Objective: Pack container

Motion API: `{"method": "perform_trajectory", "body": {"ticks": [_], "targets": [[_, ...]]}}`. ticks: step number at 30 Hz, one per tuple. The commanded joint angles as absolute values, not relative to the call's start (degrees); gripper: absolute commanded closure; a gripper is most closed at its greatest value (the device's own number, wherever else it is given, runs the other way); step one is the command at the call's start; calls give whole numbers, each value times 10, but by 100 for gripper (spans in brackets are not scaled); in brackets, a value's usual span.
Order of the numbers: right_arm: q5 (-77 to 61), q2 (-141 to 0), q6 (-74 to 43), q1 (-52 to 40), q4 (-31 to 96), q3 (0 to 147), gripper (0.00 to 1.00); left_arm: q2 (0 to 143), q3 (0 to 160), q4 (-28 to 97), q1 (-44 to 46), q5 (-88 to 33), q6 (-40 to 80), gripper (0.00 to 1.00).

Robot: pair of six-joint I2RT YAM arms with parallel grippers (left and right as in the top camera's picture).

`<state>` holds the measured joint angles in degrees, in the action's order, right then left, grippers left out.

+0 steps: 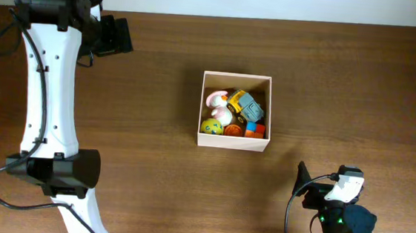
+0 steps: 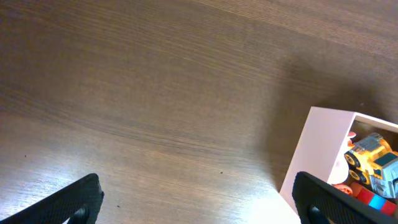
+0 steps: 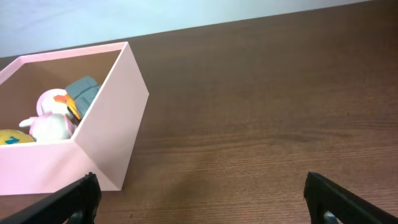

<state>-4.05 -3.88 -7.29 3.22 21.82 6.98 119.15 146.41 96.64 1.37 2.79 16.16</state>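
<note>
The container (image 1: 233,141) is a square pale pink box in the middle of the table. It holds several toys: a yellow and grey truck (image 1: 247,105), a pink and white figure (image 1: 217,101), a yellow ball (image 1: 212,126) and red and orange blocks (image 1: 254,130). It also shows in the left wrist view (image 2: 317,149) and the right wrist view (image 3: 112,124). My left gripper (image 2: 198,202) is open and empty, above bare table left of the container. My right gripper (image 3: 202,199) is open and empty, near the table's front right.
The wooden table (image 1: 160,68) surrounds the container. My left arm (image 1: 50,89) stretches along the table's left side. My right arm's base (image 1: 341,216) sits at the front right edge. A pale wall lies beyond the table's far edge.
</note>
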Motion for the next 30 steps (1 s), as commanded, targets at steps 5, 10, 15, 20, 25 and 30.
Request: {"method": "perform_trajectory", "body": {"ticks": [5,10,15,20,25,30], "targets": [[-45,-32,-69,29,216,65,1,1192,1463,967,13,23,167,1],[-45,-32,-69,29,216,65,1,1192,1463,967,13,24,167,1],[-45,-32,-69,29,216,65,1,1192,1463,967,13,24,167,1],[-45,-32,-69,29,216,65,1,1192,1463,967,13,24,167,1],[-45,-32,-69,29,216,65,1,1161,1463,958,13,104,167,1],[-45,-32,-69,29,216,65,1,1064,1418,828,15,116,70,1]]}}
